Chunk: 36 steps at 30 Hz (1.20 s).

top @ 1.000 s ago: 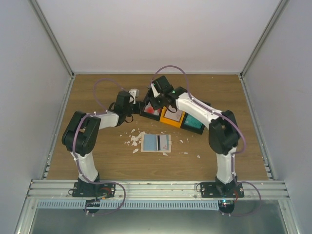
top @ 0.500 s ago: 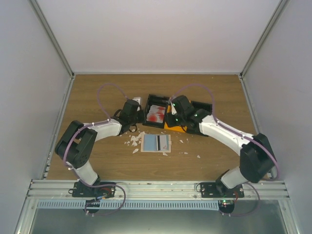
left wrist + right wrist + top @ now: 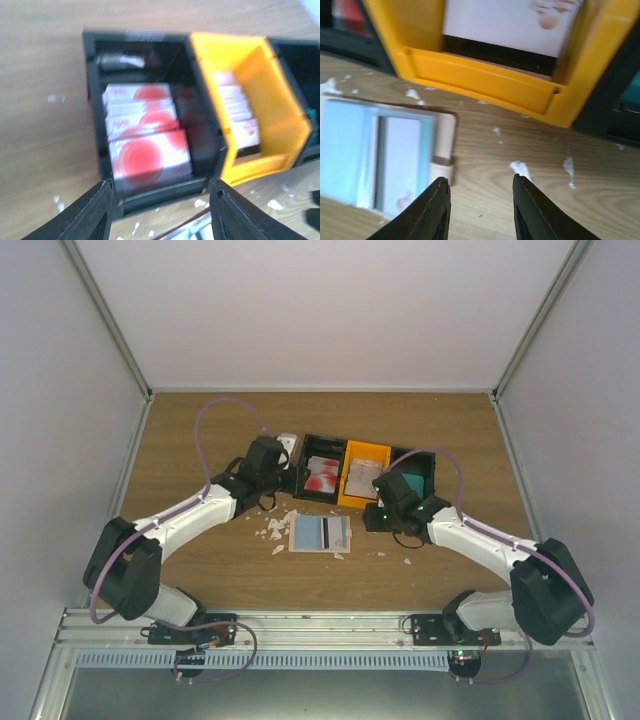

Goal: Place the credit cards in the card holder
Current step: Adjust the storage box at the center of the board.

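The card holder (image 3: 320,533) lies open and flat on the table in front of the bins; pale and teal cards show in its pockets, and its snap tab (image 3: 442,169) points right. Red-and-white credit cards (image 3: 145,135) are stacked in the left black bin (image 3: 312,443). Pale credit cards (image 3: 235,117) lie in the orange bin (image 3: 485,75), and a teal card (image 3: 627,92) shows in the right black bin (image 3: 432,468). My left gripper (image 3: 160,210) is open at the near wall of the left black bin, holding nothing. My right gripper (image 3: 481,210) stands open over bare wood, just right of the snap tab.
Small white scraps (image 3: 272,530) are scattered on the wood left of the card holder, with a few more (image 3: 406,562) to its right. The three joined bins sit mid-table. A small white object (image 3: 288,443) lies beside the left black bin's far left corner.
My left gripper has opened and now faces the left black bin. My right arm has come down from over the bins to the table beside the card holder.
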Each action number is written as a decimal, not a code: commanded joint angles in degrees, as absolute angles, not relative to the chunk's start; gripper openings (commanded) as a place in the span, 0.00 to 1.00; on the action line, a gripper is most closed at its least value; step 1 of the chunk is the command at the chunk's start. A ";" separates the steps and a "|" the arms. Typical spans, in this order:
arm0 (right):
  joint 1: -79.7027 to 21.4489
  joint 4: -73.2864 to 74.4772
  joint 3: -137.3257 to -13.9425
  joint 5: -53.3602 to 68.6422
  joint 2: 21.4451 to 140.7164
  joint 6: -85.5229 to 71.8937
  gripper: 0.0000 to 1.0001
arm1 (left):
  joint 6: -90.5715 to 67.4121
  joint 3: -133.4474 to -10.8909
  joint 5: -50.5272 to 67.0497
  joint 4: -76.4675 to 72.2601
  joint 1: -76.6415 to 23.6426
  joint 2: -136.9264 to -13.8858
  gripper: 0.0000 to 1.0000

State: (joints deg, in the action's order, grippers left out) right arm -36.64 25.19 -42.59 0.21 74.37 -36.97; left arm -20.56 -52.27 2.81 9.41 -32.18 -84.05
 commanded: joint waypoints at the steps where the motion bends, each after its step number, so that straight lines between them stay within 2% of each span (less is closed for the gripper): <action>1: -33.36 21.54 -41.20 -1.68 77.24 -38.62 0.36 | -9.79 -58.74 6.38 10.21 -32.73 -83.79 0.54; 5: -31.24 20.43 -41.31 -0.86 79.95 -37.27 0.36 | -2.14 -66.19 6.04 13.94 -32.70 -88.53 0.52; 7: -30.23 20.25 -41.47 -1.11 80.89 -36.86 0.36 | 4.02 -69.36 7.08 16.07 -32.69 -90.70 0.41; 9: -28.97 19.34 -41.38 -1.05 81.64 -36.26 0.36 | 7.46 -70.07 7.37 15.17 -32.57 -91.61 0.37; 11: -27.57 18.31 -41.82 -1.54 82.52 -35.53 0.36 | 8.96 -70.79 6.19 14.50 -32.16 -93.01 0.41; 13: -25.72 17.84 -42.83 -1.89 83.89 -34.81 0.36 | 10.95 -73.97 7.94 17.78 -31.48 -95.44 0.50; 22: -21.94 16.28 -47.44 -1.18 89.78 -32.92 0.36 | 18.98 -81.34 14.54 28.65 -31.20 -103.55 0.55; 27: -21.89 14.02 -45.92 0.57 89.14 -31.77 0.36 | 21.40 -89.89 17.99 36.55 -31.20 -111.97 0.48; 31: -22.48 11.42 -42.61 4.32 86.94 -30.10 0.35 | 24.91 -97.93 18.59 42.65 -31.20 -119.52 0.32; 36: -23.63 9.11 -39.33 6.31 84.07 -29.24 0.34 | 29.27 -100.95 16.40 44.89 -31.11 -122.84 0.31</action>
